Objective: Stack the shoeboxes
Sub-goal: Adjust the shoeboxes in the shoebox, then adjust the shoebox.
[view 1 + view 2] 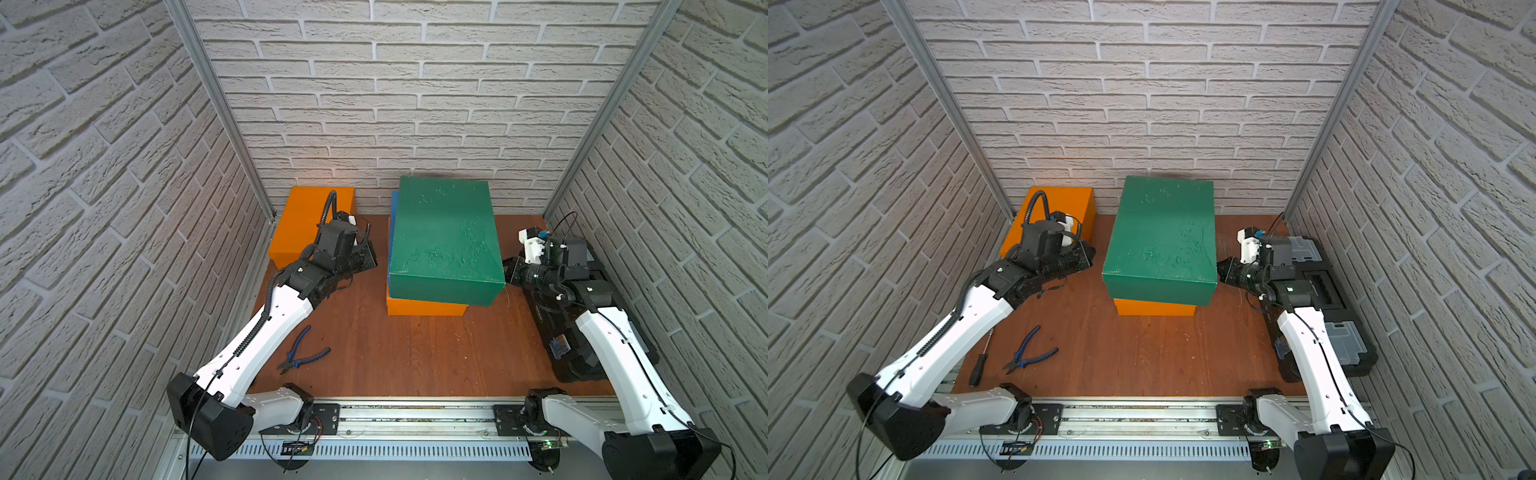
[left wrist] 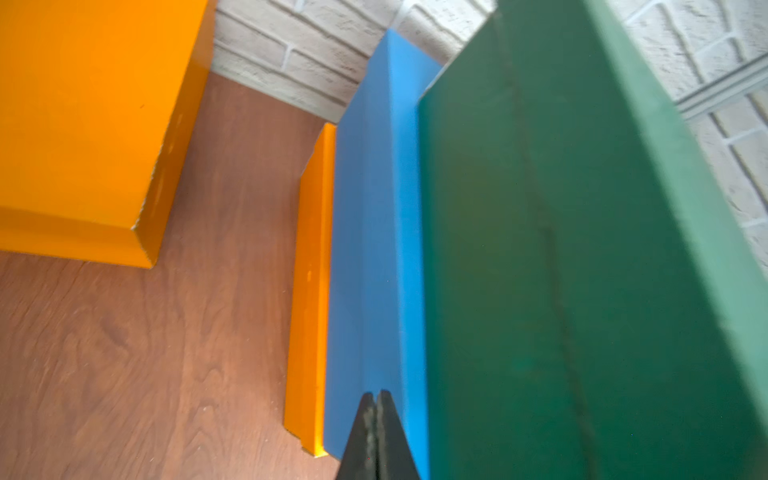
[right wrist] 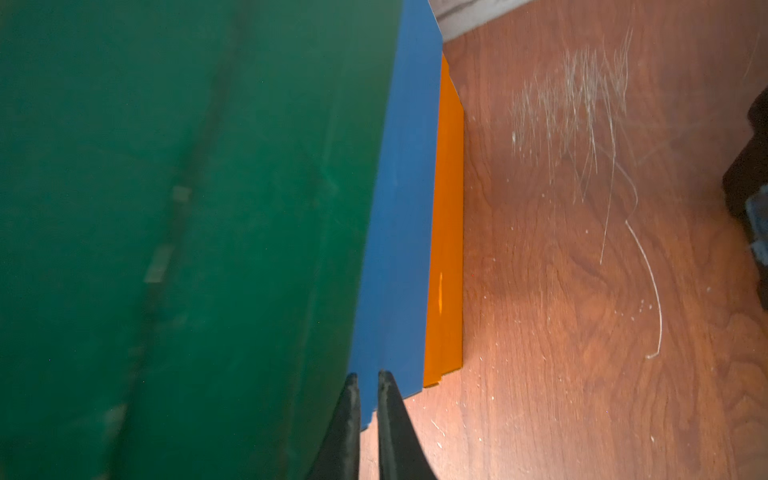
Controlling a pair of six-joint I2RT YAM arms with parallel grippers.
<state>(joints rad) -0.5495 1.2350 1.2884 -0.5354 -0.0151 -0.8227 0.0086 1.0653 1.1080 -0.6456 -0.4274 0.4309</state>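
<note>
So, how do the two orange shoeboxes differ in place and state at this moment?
The orange shoebox in the stack lies at the bottom, under the blue shoebox and the green shoebox, mostly covered. The orange shoebox by the wall stands alone at the back corner, with nothing on it, not yet stacked. Both rest on the wooden table and share the same plain orange colour.

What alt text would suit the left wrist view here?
A stack of three boxes seen close from the side: a green box on top, a blue box under it, an orange box at the bottom on the wooden table. The left tool, shut, points at the blue one; a second orange box stands apart.
</note>
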